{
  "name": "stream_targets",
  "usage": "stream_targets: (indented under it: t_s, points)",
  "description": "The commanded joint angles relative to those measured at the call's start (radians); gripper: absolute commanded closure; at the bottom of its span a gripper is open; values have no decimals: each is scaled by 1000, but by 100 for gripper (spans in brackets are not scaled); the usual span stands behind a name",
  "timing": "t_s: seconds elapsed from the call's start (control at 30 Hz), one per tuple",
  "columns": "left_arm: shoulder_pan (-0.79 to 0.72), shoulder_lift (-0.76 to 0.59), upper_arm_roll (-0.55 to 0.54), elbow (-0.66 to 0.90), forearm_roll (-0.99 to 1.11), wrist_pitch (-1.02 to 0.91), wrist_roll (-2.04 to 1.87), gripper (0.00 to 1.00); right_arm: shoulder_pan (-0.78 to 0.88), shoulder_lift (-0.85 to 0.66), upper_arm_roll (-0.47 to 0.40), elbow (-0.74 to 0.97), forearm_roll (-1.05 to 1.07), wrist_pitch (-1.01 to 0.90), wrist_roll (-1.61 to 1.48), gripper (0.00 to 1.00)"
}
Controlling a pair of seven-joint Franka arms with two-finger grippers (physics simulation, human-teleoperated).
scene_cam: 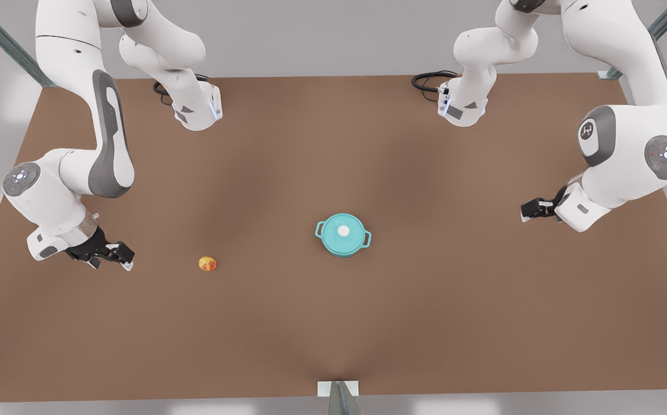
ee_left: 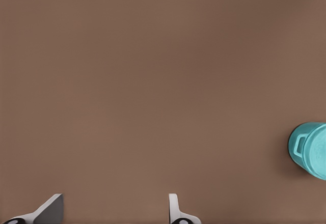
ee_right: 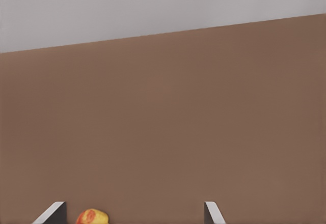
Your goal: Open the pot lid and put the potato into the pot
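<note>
Near the middle of the brown table point(scene_cam: 333, 323) sits the teal pot point(scene_cam: 343, 241), pot lid point(scene_cam: 342, 226) on it w/ white knob point(scene_cam: 343, 230) at centre. Potato point(scene_cam: 208, 264) lies on bare tabletop, well apart from the pot, toward the front view's left edge. Right gripper point(scene_cam: 121, 256) hangs near the potato, on that left-edge side, fingers point(ee_right: 52, 213) apart, nothing between them. Left gripper point(scene_cam: 530, 210) hovers by the front view's right edge, well apart from the pot; its fingers point(ee_left: 50, 209) also spread, holding nothing.
</note>
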State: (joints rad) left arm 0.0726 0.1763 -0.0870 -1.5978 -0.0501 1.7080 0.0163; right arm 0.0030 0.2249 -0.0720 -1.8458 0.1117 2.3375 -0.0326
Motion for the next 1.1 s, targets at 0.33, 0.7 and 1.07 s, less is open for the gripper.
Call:
stream_targets:
  t_s: [0.33,0.7,1.07]
  points:
    - [-724,226,-4,208,104,7,-882,0,22,37,12,8,-99,-92,-591,0]
    - [-737,373,-23,-44,151,502,-1165,0,137,149,50,77,-244,-168,-1090,0]
    - [-764,482,-22,58,208,567,-1151,0,124,120,46,134,-49,-336,917,0]
